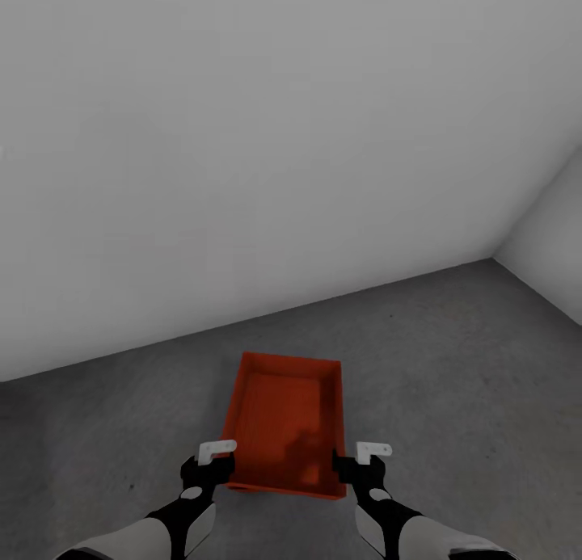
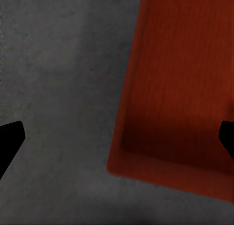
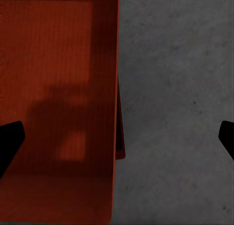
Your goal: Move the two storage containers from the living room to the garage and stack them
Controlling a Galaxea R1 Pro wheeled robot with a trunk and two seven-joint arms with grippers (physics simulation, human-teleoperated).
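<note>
**Hovering over a bin on the garage concrete**

Hanging low in front of the robot, both grippers flank an orange-red storage container (image 1: pixel 287 423) that sits open side up on the dark grey concrete floor (image 1: pixel 453 358), not far from the pale grey wall (image 1: pixel 242 140). In the head view the left gripper (image 1: pixel 212 461) is at the container's near left corner and the right gripper (image 1: pixel 362 461) at its near right corner.

Both wrist views show the fingers spread wide: the dark fingertips (image 2: pixel 9 137) sit at opposite edges of the left wrist picture, with the container's side wall and bare concrete between them, and the right wrist view shows the same arrangement, one fingertip (image 3: pixel 9 140) over the bin's inside and the other over the floor. Neither gripper pinches anything.

In the right wrist view a thin dark-red edge (image 3: pixel 120 137) peeks out beside the container's wall (possibly a second bin underneath, though the pictures do not settle it). Judging from this, at least one container has reached the garage floor. Whether the stack is already made cannot be told; if not, the other bin must yet be brought and set on top.
</note>
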